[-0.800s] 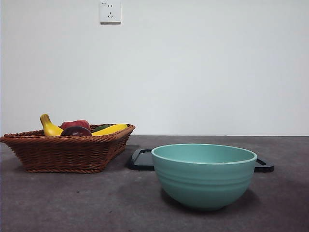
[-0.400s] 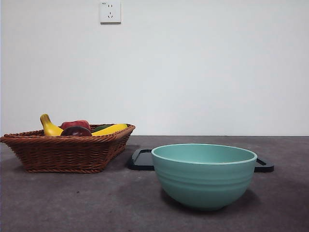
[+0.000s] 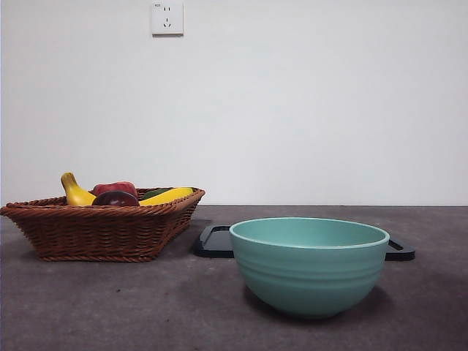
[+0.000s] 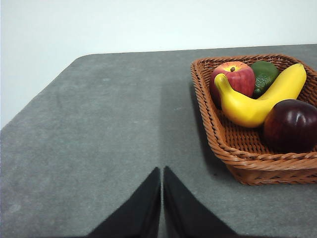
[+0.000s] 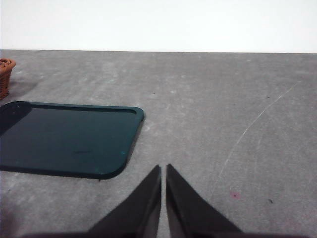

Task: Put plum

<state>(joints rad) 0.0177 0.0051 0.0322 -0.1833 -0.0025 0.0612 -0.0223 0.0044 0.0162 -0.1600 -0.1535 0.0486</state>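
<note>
The plum [image 4: 291,125] is dark maroon and glossy; it lies in the wicker basket [image 4: 220,144] beside a yellow banana [image 4: 257,99]. From the front, the plum [image 3: 115,198] peeks over the basket [image 3: 102,230] rim at the left. My left gripper [image 4: 162,171] is shut and hovers over bare table, well short of the basket. My right gripper [image 5: 163,168] is shut too, above the table near a dark tray [image 5: 64,136]. Neither arm shows in the front view.
A teal bowl [image 3: 308,265] stands near and large at centre right, with the dark tray [image 3: 216,241] behind it. The basket also holds a red apple [image 4: 234,79] and a green fruit [image 4: 265,75]. A wall socket [image 3: 167,17] sits high on the white wall.
</note>
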